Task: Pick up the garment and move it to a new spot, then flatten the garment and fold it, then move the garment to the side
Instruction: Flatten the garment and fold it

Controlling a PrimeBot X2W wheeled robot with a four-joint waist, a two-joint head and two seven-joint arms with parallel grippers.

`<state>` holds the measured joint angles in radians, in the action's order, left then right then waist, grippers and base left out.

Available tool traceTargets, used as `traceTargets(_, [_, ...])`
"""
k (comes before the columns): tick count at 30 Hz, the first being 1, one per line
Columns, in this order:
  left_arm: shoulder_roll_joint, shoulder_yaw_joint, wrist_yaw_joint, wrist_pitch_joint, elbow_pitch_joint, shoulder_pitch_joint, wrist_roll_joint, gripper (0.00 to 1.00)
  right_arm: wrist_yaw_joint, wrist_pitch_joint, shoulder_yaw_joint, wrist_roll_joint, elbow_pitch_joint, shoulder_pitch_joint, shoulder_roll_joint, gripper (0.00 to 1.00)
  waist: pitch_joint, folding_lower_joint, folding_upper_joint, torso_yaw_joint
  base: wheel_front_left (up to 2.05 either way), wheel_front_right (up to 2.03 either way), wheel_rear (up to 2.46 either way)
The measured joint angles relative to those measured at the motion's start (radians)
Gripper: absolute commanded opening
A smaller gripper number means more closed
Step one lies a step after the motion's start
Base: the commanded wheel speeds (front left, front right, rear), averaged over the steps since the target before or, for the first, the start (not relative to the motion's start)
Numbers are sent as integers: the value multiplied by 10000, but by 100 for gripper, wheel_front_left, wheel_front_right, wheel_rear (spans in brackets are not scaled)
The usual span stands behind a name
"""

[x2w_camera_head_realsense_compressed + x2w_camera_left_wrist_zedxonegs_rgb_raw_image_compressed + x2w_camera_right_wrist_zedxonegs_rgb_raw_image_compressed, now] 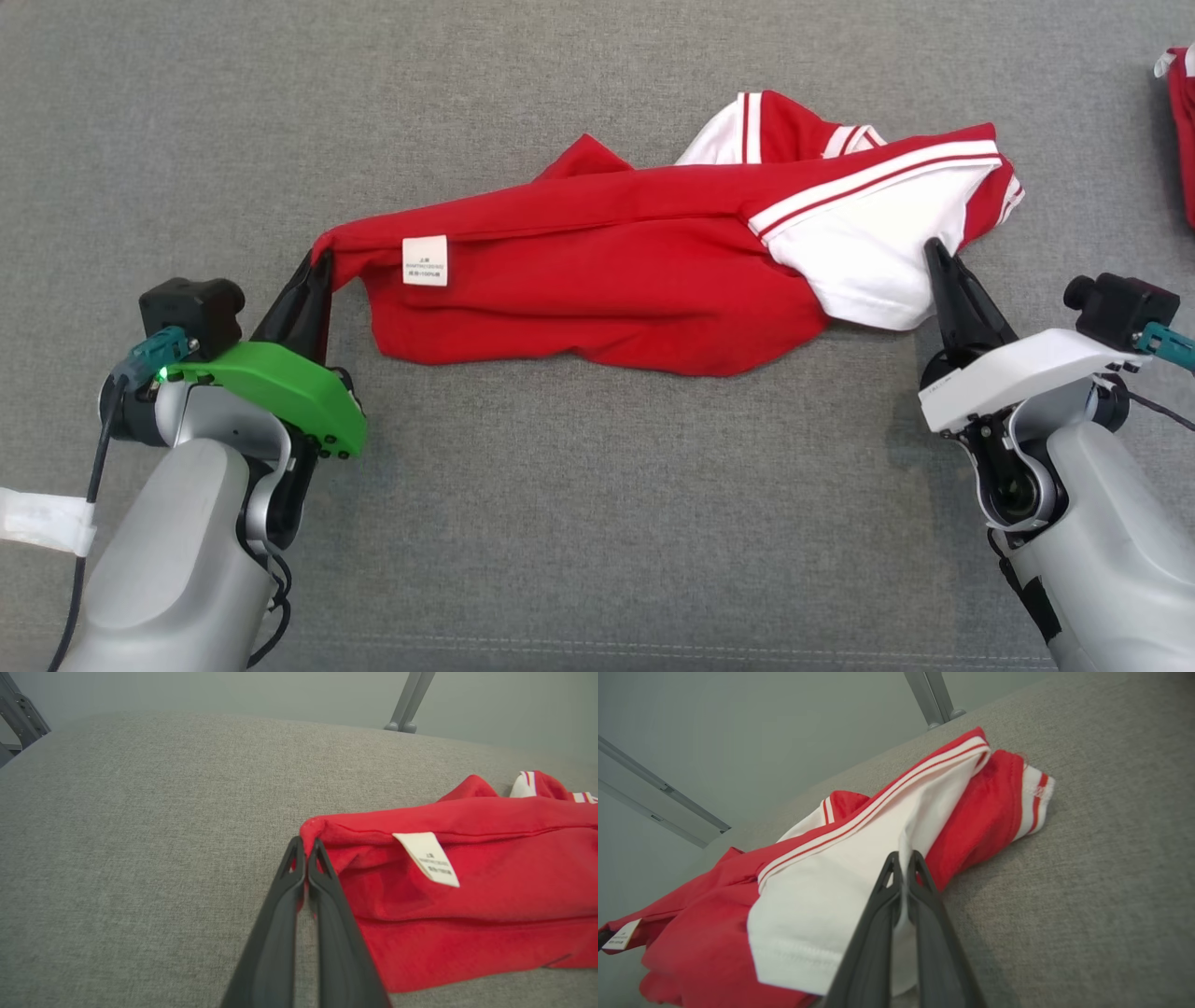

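Observation:
The garment (597,271) is a red shirt with a white panel, white stripes and a white care label. It is stretched sideways across the grey cloth surface, bunched and creased. My left gripper (317,259) is shut on the garment's red left corner (314,830). My right gripper (935,250) is shut on the white fabric at the garment's right end (859,877). In the left wrist view the left gripper (306,842) pinches red cloth between its closed tips. The right wrist view has the right gripper (903,856) closed with white cloth between its fingers.
The grey fabric surface (579,523) spreads all around. Another red and white cloth piece (1181,131) lies at the far right edge. Metal frame legs (411,700) stand beyond the far edge of the surface.

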<state>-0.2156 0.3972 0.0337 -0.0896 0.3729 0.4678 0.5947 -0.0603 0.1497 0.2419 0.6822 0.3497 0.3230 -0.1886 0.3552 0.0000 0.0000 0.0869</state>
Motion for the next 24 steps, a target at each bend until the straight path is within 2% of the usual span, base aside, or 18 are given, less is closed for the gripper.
traceTargets(7, [6, 33, -205, -188, 842, -83, 19, 0, 21, 94, -144, 42, 213, -125, -40, 0, -138, 0, 0, -106, 0, 0, 0])
traceTargets(11, [46, 42, -339, -393, 1172, -84, 40, 7, 90, 96, -136, 4, 307, -194, -125, 0, -178, 0, 0, -147, 0, 0, 0])
traceTargets(13, [73, 35, -384, -487, 1319, -84, 82, 5, 88, 117, -148, 42, 286, -199, -67, 0, -193, 0, 0, -162, 0, 0, 0])
traceTargets(16, [173, -92, -422, -775, 1315, -83, 180, 1, 81, 198, -255, 286, 174, -222, 102, 0, -228, 0, 0, -177, 0, 0, 0])
traceTargets(24, [105, -276, -662, -1185, 696, -342, 291, 0, -10, 349, -727, 719, -151, -829, 36, 0, -523, 0, 0, -195, 0, 0, 0])
